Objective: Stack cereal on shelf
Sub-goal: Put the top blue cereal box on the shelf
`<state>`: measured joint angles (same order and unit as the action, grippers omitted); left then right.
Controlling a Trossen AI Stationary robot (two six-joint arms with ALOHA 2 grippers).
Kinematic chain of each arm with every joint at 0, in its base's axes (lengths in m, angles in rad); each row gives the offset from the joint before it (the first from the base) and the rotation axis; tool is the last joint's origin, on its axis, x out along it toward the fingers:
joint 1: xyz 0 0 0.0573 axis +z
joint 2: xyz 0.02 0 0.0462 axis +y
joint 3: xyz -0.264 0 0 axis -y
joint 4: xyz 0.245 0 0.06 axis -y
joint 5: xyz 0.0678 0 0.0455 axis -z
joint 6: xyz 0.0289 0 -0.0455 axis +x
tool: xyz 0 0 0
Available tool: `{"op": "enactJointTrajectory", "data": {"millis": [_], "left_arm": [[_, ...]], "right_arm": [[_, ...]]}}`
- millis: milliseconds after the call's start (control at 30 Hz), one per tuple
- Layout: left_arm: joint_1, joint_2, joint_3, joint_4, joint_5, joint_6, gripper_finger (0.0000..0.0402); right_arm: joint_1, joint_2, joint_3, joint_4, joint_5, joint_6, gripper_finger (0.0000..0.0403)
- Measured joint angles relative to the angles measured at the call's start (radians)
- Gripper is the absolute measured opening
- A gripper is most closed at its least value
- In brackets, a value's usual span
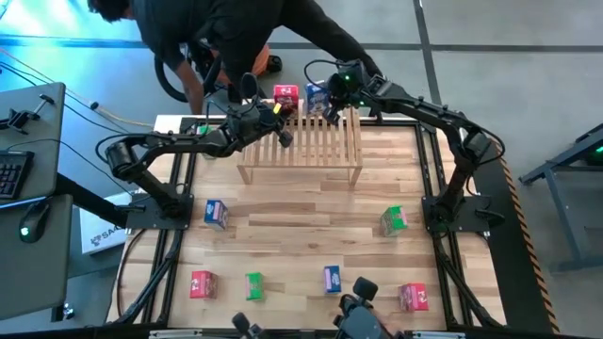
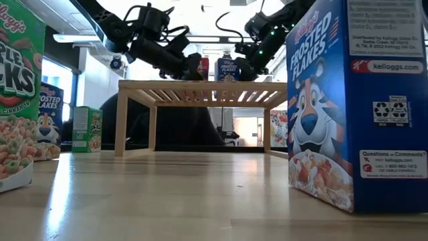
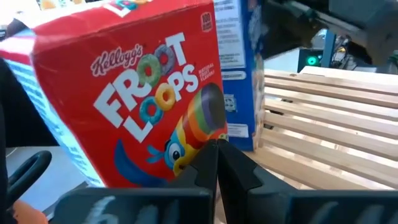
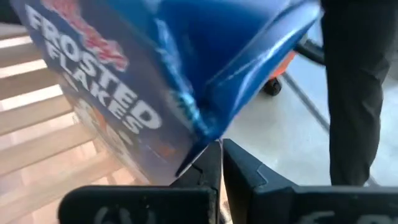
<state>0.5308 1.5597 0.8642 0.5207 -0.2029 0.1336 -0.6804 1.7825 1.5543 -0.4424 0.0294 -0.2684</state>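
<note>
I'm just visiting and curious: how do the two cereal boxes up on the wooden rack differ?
The red Froot Loops box shows a toucan and stands nearer the left pincer. The blue Frosted Flakes box stands beside it, nearer the right pincer, and looks slightly tilted in the right wrist view. Both are small Kellogg's boxes at the far edge of the shelf.

We see a grey floor (image 1: 490, 38) around the wooden table (image 1: 301, 235), and a desk (image 1: 28, 169) with a keyboard (image 1: 8, 174) beside the table.
</note>
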Motion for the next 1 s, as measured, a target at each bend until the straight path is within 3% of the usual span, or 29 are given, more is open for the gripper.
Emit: {"op": "enactJointTrajectory", "data": {"millis": [233, 400, 667, 1000], "left_arm": [[-0.006, -0.030, 0.000, -0.056, 0.039, 0.006, 0.0000], [-0.032, -0.069, 0.000, -0.092, 0.062, 0.008, 0.0000], [-0.078, -0.151, -0.001, -0.152, 0.064, 0.017, 0.0000], [-0.089, -0.282, -0.169, -0.085, 0.063, -0.054, 0.0000]], "right_arm": [[0.002, -0.037, 0.000, -0.079, 0.076, 0.003, 0.0004], [0.001, -0.054, 0.001, -0.160, 0.018, 0.046, 0.0004], [0.033, -0.045, 0.001, -0.110, -0.012, 0.089, 0.0004], [0.071, -0.045, 0.001, -0.095, -0.036, 0.088, 0.0004]]}}
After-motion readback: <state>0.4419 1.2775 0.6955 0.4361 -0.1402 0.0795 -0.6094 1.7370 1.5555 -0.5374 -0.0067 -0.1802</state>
